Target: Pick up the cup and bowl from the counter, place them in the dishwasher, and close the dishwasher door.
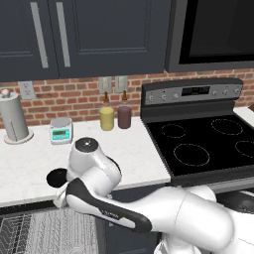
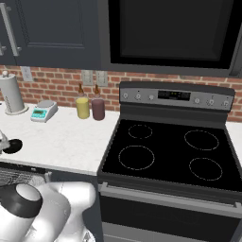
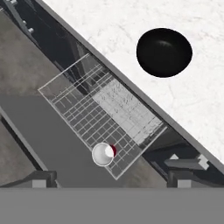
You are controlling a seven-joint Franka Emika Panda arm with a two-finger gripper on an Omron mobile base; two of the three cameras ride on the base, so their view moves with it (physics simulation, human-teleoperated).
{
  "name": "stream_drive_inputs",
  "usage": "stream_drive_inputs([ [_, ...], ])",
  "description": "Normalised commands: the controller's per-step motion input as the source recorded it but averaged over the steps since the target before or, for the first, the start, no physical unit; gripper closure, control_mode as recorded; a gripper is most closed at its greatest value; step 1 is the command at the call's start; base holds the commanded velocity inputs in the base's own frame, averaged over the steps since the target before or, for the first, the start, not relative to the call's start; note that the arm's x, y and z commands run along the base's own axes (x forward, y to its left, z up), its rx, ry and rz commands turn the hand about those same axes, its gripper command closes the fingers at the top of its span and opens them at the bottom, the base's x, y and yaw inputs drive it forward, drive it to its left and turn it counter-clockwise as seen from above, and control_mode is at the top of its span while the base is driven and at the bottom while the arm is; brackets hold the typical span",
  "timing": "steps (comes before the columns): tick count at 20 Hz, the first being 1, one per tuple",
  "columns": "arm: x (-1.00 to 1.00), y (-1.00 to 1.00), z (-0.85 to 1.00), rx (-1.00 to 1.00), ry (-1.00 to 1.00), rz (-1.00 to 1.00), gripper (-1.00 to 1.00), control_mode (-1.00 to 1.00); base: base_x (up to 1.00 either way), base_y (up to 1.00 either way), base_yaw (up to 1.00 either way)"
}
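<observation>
In the hand view, the red cup with its white inside stands upright in the grey wire rack of the open dishwasher. The rack lies over the lowered dark dishwasher door. The black bowl sits on the white counter close to its front edge, also seen as the bowl and bowl in the base views. My gripper hangs over the rack, open, with nothing between its fingers and the bowl ahead of it.
At the back of the counter stand a paper towel roll, a small scale, a yellow canister and a maroon canister. The black stove top adjoins on the right. My own arm crosses in front of the dishwasher.
</observation>
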Motion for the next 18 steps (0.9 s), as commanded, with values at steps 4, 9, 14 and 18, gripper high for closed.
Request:
stream_drive_inputs([
  [4,0.26,0.16,0.00,-0.11,0.11,-0.06,-1.00,-1.00,0.00,0.00,0.00],
  [9,0.29,0.01,-0.02,-0.06,0.05,0.00,-1.00,-1.00,0.00,0.00,0.00],
  [14,0.23,0.01,-0.16,-0.04,0.00,0.00,-1.00,-1.00,0.00,0.00,0.00],
  [18,0.21,0.09,-0.21,-0.02,0.00,0.00,-1.00,-1.00,0.00,0.00,0.00],
])
